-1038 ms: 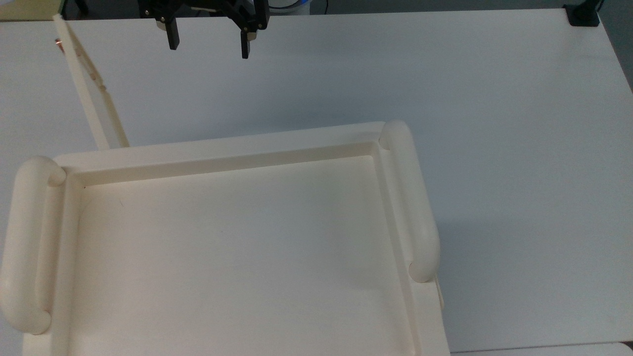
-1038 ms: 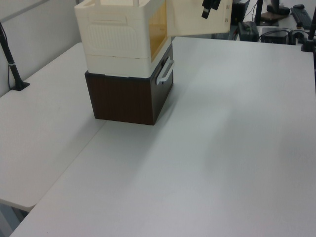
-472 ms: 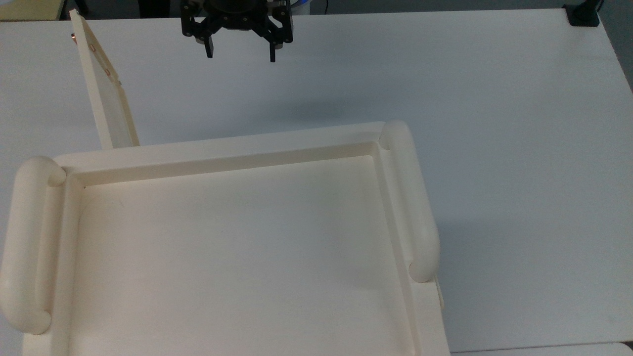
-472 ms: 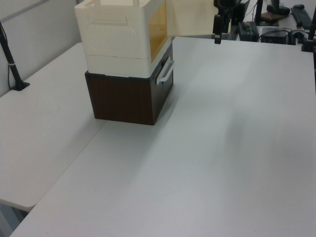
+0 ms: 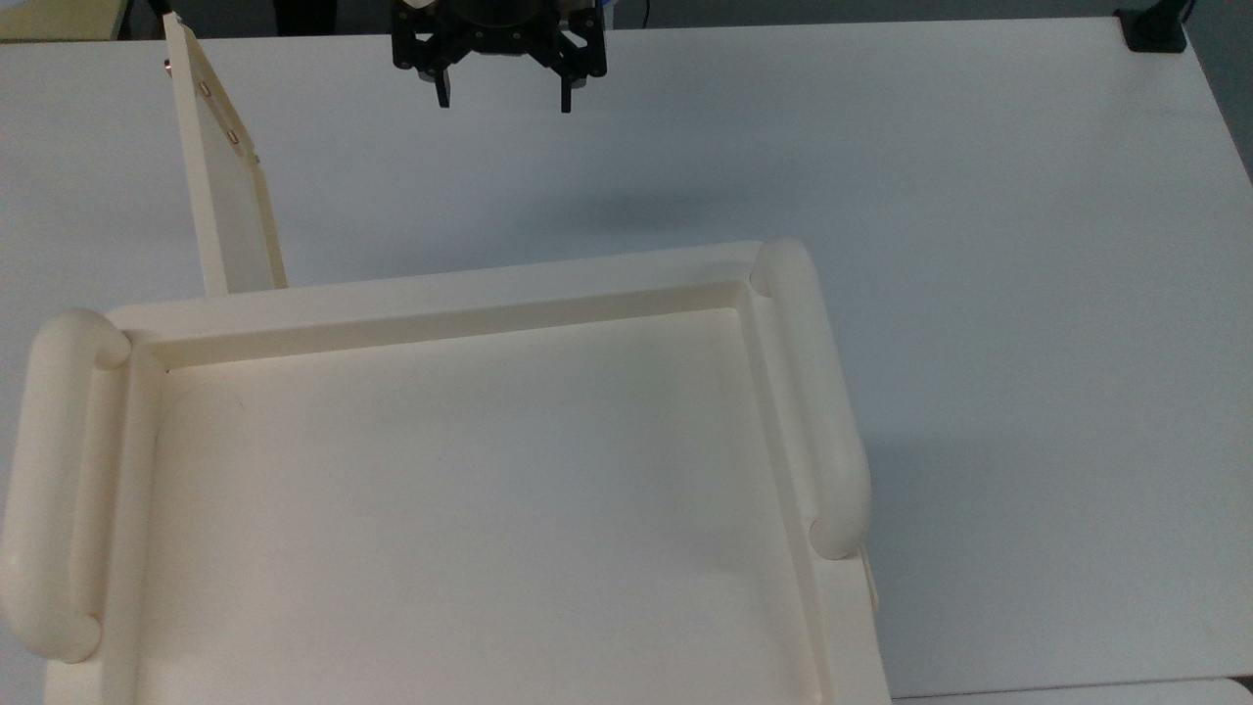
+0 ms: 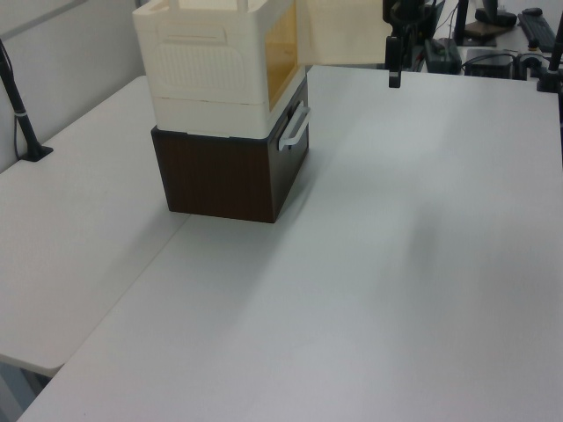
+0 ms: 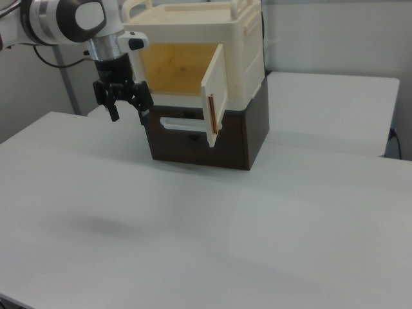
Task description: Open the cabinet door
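Hidden or cut off: the cream box-shaped cabinet point(image 5: 470, 509) is running off the bottom and the top view's left edge, so its front opening is not showing there; in the left view its top is being cropped by the frame.
Cabinet door: the thin flat cream rectangular cabinet door point(image 5: 223, 186) point(image 6: 345, 32) point(image 7: 215, 96) is standing swung wide open, sticking out from the cabinet's front corner, hinged at the top view's left; in the top view it is appearing almost edge-on.
Door details: small metallic fasteners are showing near its outer end in the top view; in the right view a coppery strip is running down its free edge; its handle is hard to make out.
Interior: the right view is showing a yellowish wooden-looking inside, with nothing identifiable in it.
End effector: the black two-finger end effector point(image 5: 500, 98) point(image 6: 393, 74) point(image 7: 127, 111) is hanging above the white worktop point(image 5: 881, 196) point(image 6: 396, 264) point(image 7: 193, 225), fingers spread apart and gripping nothing, clear of the door.
Arm: the white and black arm point(image 7: 64, 19) is being cut off at the right view's upper left.
Counts: one cabinet, one door, two thick rounded tubular side handles point(image 5: 812, 392) on the cabinet top, one dark brown box point(image 6: 230, 171) point(image 7: 212, 138) sitting under the cabinet, with one pale handle on it.
Edges: a black clamp point(image 5: 1153, 27) is sitting at the worktop's far corner in the top view.
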{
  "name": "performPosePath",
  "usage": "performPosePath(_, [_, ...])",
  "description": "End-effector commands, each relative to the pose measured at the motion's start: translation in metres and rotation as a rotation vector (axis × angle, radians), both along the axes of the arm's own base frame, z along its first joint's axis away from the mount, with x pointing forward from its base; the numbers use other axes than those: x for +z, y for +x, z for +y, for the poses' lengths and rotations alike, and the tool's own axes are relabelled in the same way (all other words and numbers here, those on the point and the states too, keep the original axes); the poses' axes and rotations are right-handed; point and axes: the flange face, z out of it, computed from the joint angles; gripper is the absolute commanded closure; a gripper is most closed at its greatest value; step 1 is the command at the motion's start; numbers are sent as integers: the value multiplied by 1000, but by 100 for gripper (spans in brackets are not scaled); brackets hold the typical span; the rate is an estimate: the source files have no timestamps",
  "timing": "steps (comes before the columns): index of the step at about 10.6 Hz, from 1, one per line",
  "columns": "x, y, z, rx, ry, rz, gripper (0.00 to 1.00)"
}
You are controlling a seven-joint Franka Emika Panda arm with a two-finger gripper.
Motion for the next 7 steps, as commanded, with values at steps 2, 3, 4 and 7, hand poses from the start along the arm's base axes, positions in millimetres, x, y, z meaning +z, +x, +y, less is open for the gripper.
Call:
performPosePath(2, [14, -27, -5, -93, -1, -16, 0])
performPosePath(3, [21, -31, -17, -115, 9, -22, 0])
performPosePath(4, [29, -37, -29, -137, 17, -30, 0])
performPosePath(7, [31, -37, -33, -143, 18, -36, 0])
